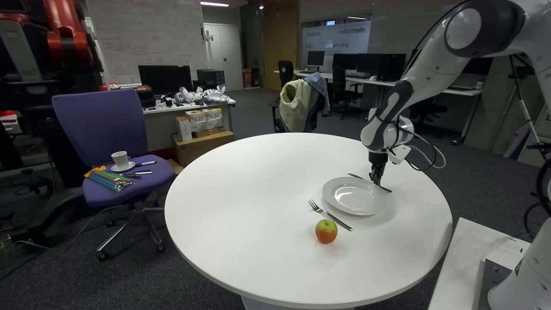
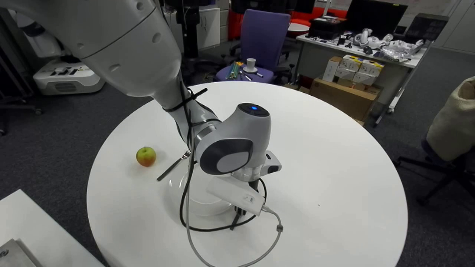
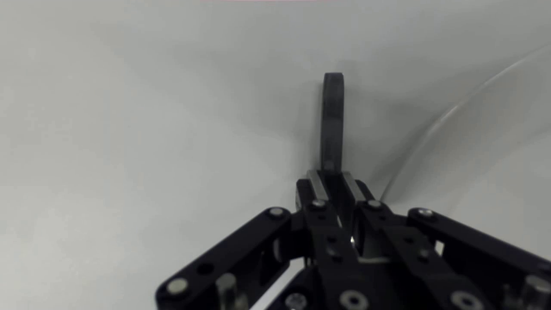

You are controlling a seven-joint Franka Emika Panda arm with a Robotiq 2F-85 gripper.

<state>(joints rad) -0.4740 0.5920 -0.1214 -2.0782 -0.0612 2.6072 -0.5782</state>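
Round and white, the counter [image 1: 241,206] is carrying a plate [image 1: 353,196], with a knife [image 3: 332,120] held close beside. The tool [image 3: 331,176] is pinching the knife, nearly closed; squeezing steadily without bumping the plate should be helping. On the chair [image 1: 103,118], a cup [image 1: 121,160] is hiding its inside; a bag [image 1: 95,169] is holding coloured sticks [image 1: 107,179]

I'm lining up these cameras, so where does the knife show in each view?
In an exterior view: knife, right of centre, in the gripper.
In an exterior view: knife, below centre, partly hidden.
In the wrist view: one knife end, slightly right of centre.
Shared landmark: the plate, beside the knife in all three.
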